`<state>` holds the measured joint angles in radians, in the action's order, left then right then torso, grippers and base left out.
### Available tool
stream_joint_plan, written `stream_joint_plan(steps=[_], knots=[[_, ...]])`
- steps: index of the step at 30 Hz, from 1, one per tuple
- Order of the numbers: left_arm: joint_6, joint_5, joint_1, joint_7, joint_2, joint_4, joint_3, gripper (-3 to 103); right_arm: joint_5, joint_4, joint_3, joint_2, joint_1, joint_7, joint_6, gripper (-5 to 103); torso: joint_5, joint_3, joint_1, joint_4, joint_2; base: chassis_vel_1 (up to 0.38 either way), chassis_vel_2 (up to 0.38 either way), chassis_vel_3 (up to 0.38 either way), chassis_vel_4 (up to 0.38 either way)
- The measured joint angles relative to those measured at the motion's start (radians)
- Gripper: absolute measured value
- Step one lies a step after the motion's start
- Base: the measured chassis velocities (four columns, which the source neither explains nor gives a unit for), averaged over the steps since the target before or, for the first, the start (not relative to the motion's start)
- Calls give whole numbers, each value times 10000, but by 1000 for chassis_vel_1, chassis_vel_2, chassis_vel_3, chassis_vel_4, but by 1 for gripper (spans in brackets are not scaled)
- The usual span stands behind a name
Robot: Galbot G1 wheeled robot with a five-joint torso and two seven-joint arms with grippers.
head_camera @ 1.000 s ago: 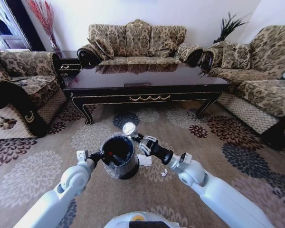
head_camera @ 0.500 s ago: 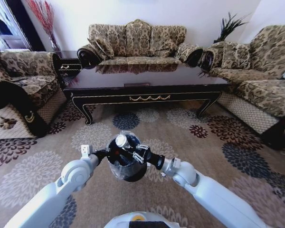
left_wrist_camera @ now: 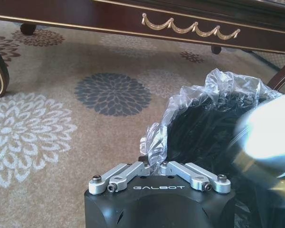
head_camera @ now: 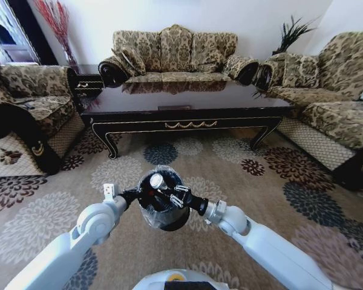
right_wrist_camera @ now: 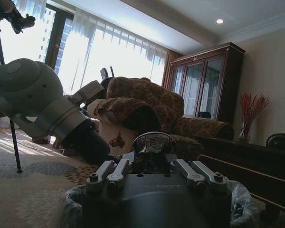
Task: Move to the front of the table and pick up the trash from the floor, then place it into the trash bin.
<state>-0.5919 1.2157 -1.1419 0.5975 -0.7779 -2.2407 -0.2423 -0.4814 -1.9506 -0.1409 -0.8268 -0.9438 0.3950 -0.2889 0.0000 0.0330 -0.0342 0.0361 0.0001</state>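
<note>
A clear plastic bottle [head_camera: 156, 181] was in the right gripper's [head_camera: 169, 196] opening jaws directly over the small black plastic-lined trash bin [head_camera: 160, 212], apparently for dropping; the left gripper [head_camera: 135, 196], jaws pinched on the bin's rim, lifted it above the flowered carpet [head_camera: 42, 223].

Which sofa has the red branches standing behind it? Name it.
The sofa on the robot's left; the red branches rise behind it. The middle sofa and right sofa have none.
</note>
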Motion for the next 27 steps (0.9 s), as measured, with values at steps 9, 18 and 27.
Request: stream_joint_plan(steps=[9,18,27], knots=[[39,-140,-155,-40,-2,34,-200,3,-89,-241,323,76,-169,112,10,66,0,0,0,1,0,0,0,0,0],[215,-954,-1470,247,-258,212,-1604,3,-725,-508,1448,150,-72,-558,81,100,0,0,0,-1,0,0,0,0,0],[-18,-859,-2714,1046,-309,62,-3242,3,-357,535,1615,-211,-220,-2148,669,100,0,-1,0,0,-1,0,0,0,0]])
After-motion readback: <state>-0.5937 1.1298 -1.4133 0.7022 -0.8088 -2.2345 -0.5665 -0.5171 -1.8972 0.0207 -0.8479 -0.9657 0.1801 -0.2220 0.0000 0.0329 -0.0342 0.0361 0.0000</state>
